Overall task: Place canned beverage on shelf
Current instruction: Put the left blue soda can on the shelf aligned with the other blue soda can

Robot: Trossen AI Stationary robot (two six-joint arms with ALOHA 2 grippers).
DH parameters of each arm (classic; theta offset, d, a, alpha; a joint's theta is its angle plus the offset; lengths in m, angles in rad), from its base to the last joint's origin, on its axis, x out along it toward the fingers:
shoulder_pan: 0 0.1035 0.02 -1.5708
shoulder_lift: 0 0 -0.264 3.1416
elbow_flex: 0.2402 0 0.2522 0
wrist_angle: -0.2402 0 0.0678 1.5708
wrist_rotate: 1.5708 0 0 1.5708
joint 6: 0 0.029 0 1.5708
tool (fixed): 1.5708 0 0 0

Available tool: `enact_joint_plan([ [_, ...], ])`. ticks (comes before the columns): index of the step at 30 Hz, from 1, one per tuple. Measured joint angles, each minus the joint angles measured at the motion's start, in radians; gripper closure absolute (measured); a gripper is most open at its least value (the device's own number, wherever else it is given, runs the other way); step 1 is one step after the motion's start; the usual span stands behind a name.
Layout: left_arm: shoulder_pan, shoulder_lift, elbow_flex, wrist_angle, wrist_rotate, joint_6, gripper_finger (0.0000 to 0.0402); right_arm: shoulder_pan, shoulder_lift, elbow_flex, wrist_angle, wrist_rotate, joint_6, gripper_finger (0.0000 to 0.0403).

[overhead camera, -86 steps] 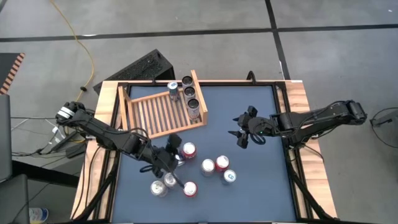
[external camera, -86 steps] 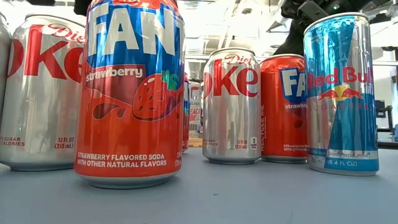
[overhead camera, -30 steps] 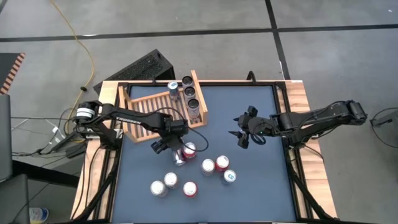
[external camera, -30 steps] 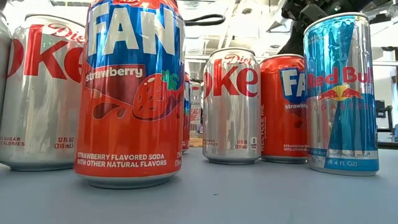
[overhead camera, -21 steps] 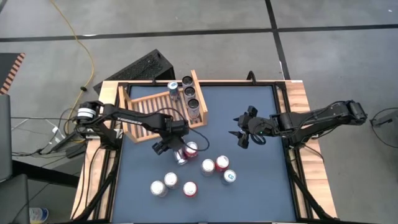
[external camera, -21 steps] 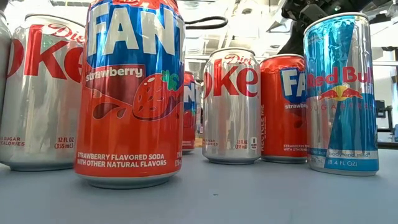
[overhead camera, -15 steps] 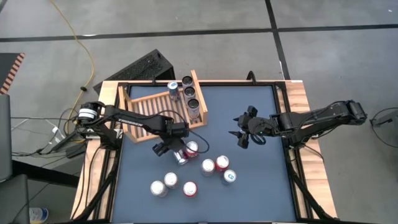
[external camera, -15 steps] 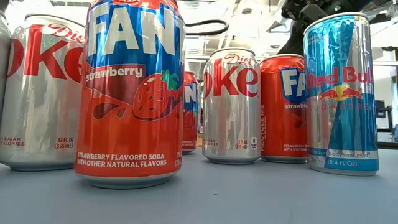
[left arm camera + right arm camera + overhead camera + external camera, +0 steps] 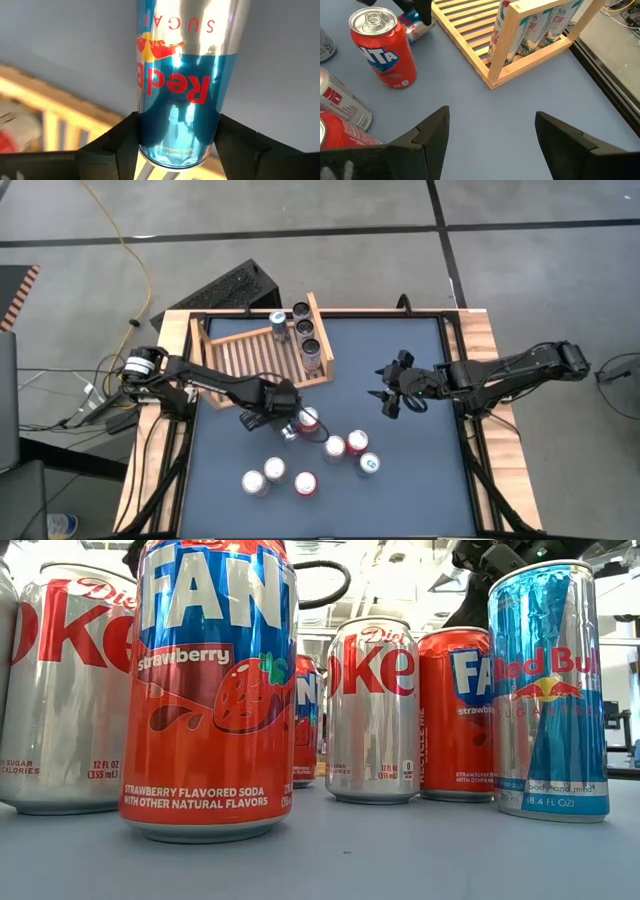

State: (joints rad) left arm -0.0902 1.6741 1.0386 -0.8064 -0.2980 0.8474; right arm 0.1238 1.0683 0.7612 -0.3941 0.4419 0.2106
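Beside the shelf (image 9: 262, 352), left gripper (image 9: 281, 423) clamped around a blue Red Bull can (image 9: 181, 80).

In the low view the big red can (image 9: 212, 690) reads "Strawberry flavored soda with other natural flavors". The silver can (image 9: 372, 710) reads "Diet Coke". The tall blue can (image 9: 548, 690) reads "Red Bull", "8.4 FL OZ". The can at the left wrist (image 9: 180, 80) reads "Red".

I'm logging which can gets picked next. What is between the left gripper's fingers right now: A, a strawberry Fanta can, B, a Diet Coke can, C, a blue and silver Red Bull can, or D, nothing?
C: the left wrist view shows the Red Bull can lying between the left gripper's dark fingers.
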Motion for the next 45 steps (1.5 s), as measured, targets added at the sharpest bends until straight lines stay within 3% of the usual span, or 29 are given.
enact_joint_plan([
  [10, -0.121, 0.0, 0.069, -0.143, -0.269, -0.027, 0.0191, 0.0, 0.0, 0.0, 0.015, 0.0, 0.002, 0.0127],
  [15, -0.199, -0.001, 0.075, -0.142, -0.495, 0.039, 0.019, 0.0, 0.0, 0.0, 0.015, 0.0, 0.002, 0.0127],
  [25, -0.306, -0.001, 0.075, -0.135, -0.822, 0.216, 0.0189, 0.0, 0.0, 0.0, 0.015, 0.0, 0.002, 0.0127],
  [30, -0.328, -0.002, 0.047, -0.096, -0.917, 0.255, 0.0189, 0.0, 0.0, 0.0, 0.014, 0.0, 0.024, 0.0127],
  [34, -0.33, -0.002, -0.036, -0.023, -1.034, 0.371, 0.0189, 0.0, 0.0, 0.0, 0.014, 0.0, 0.025, 0.0127],
  [45, -0.368, -0.002, -0.234, 0.169, -1.09, 0.419, 0.0189, 0.0, 0.0, 0.0, 0.015, 0.0, 0.025, 0.0127],
])
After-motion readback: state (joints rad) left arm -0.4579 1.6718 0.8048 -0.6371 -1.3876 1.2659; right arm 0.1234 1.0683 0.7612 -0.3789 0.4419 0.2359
